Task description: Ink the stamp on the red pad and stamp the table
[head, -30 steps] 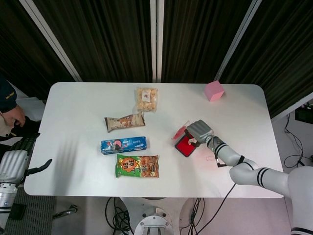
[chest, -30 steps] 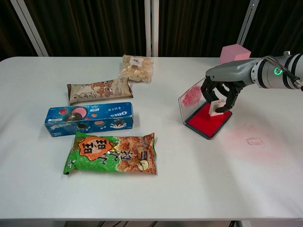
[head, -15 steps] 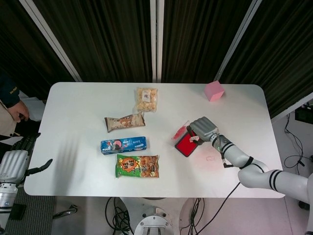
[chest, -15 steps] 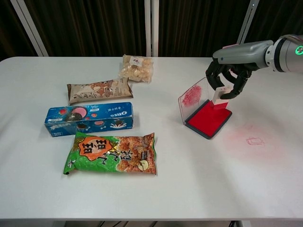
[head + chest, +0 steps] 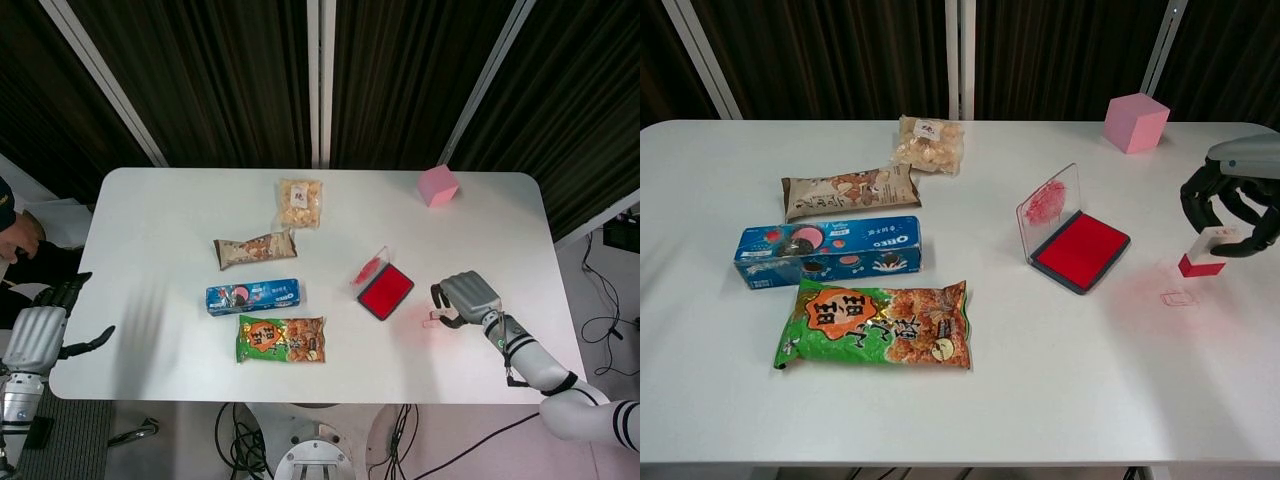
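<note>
The right hand [image 5: 1238, 205] is running off the chest view's 3 o'clock edge, its fingers covering the stamp's [image 5: 1205, 252] top.

The right hand [image 5: 1232, 200] hangs palm-down above the worktop's right side, dark fingers curled around the stamp [image 5: 1206, 252], its forearm reaching in from the right, while the left hand [image 5: 40, 328] idles, fingers apart, beyond the near-left corner.

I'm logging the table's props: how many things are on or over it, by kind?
Snack packs: 4 (clear bag, brown bar, blue Oreo box, green bag)
Ink pad: 1
Stamp: 1
Pink cube: 1
Total: 7
</note>
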